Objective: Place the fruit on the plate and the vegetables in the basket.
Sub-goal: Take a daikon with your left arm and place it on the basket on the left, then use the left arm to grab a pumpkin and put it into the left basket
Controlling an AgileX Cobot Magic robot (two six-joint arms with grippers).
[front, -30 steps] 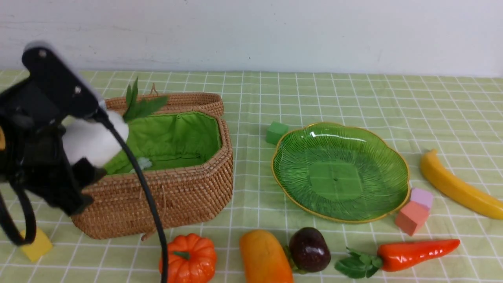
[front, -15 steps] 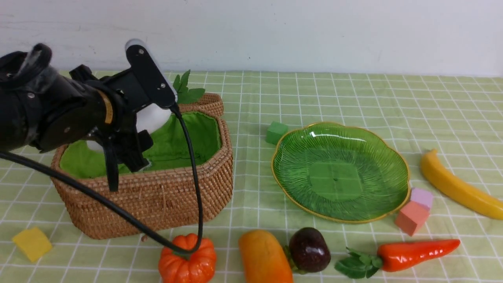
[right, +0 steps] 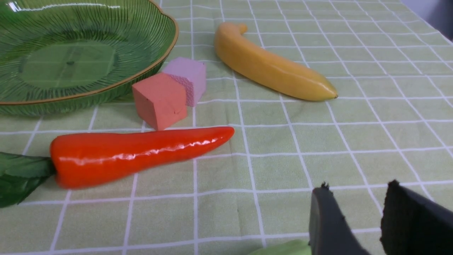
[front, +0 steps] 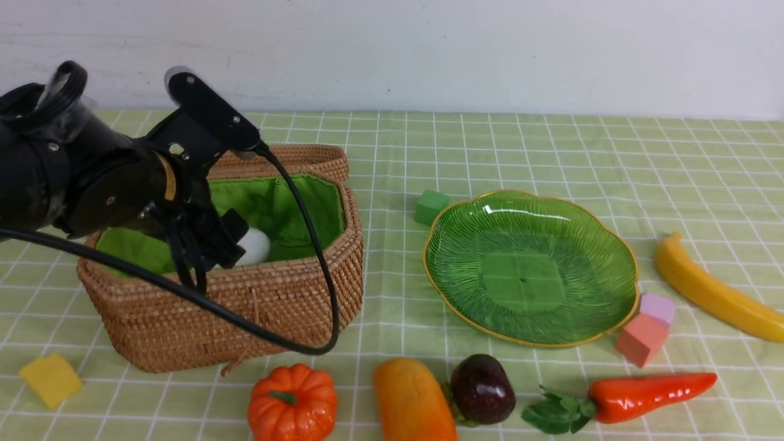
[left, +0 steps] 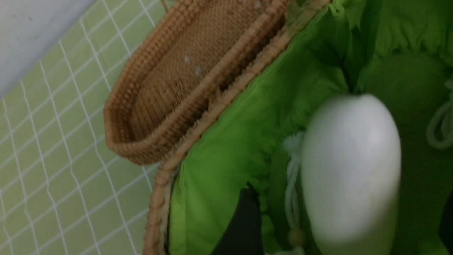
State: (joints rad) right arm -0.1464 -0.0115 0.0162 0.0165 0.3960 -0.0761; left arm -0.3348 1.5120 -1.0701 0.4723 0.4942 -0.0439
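Left gripper (front: 214, 257) spread wide, radish (front: 254, 246) in basket (front: 275, 306)

Place: staged robot-test setup, lab-like
Surface: tabletop (front: 551, 147) under green checked cloth
Far side: bare white wall (front: 429, 49)
Props: toy pumpkin (front: 293, 401), foam cubes (front: 640, 339)

One basket (front: 245, 318), one plate (front: 453, 294), three fruits, three vegetables, four cubes.
Banana (front: 716, 291), mango (front: 411, 401), purple fruit (front: 482, 389); radish (front: 252, 247), pumpkin (front: 293, 404), carrot (front: 649, 395), perhaps a fourth green vegetable (right: 283, 249), barely visible; cubes: green (front: 431, 206), yellow (front: 50, 380), pink (front: 640, 339), lilac (front: 657, 306).
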